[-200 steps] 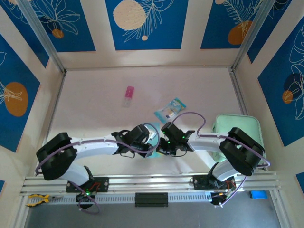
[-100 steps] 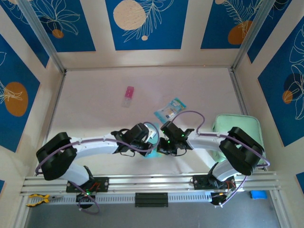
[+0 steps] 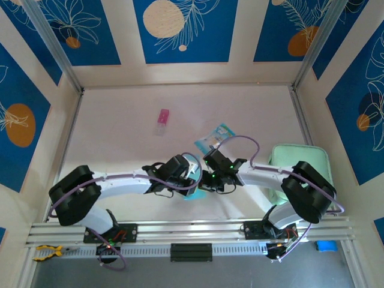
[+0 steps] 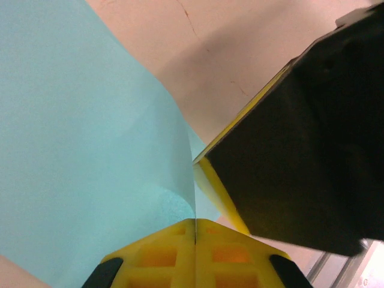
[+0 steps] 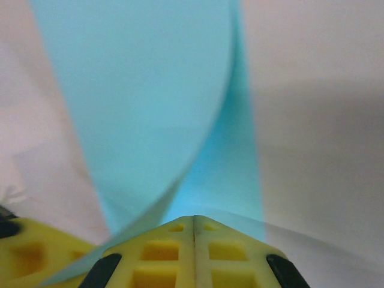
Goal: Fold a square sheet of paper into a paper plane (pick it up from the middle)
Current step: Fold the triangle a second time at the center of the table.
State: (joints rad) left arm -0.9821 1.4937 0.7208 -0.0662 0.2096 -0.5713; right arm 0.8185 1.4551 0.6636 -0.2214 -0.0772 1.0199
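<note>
Now both arms meet low over the near middle of the table. There the left gripper presses its yellow fingertips together on an edge of the light-blue sheet of paper, which curls upward. Just beside it, the right gripper pinches the same sheet, jaws closed.
</note>
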